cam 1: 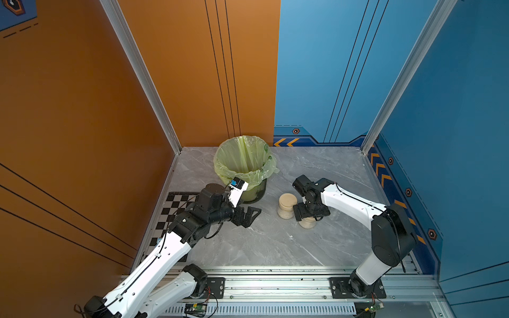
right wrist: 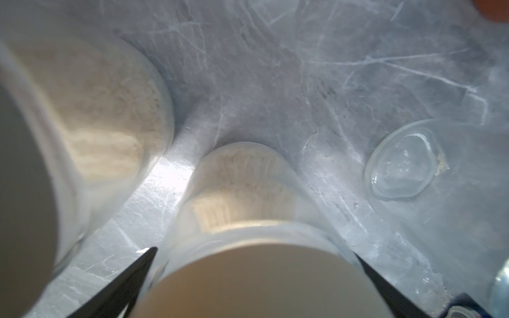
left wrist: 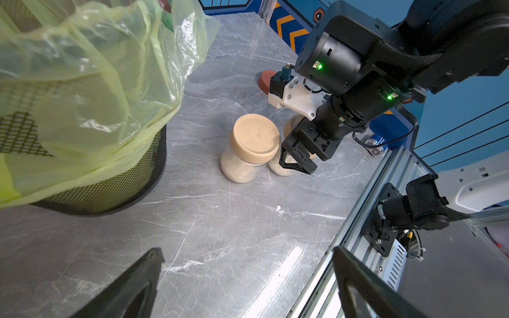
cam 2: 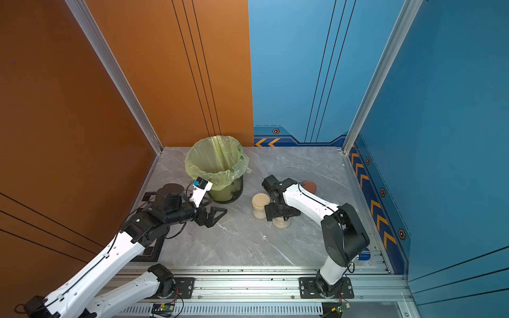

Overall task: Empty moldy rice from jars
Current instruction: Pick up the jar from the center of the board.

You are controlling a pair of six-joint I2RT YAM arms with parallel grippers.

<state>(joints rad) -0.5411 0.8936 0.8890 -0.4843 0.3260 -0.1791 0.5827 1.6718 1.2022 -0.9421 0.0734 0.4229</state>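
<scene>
The right gripper (right wrist: 254, 252) has its jaws spread wide, one finger (right wrist: 129, 278) on each side of a beige-lidded jar (right wrist: 239, 192) low in the middle of its wrist view; whether they touch it cannot be told. That jar and a second lidded jar (cam 1: 286, 205), just beside it right of centre in both top views, hold moldy rice (right wrist: 242, 176). A lidless clear jar (right wrist: 399, 159) sits empty at the right of the wrist view, and a reddish-brown lid (cam 2: 309, 186) lies upper right of the arm. The left gripper (cam 1: 248, 216), jaws apart and empty, hangs just below the green-bagged bin (cam 1: 245, 165).
</scene>
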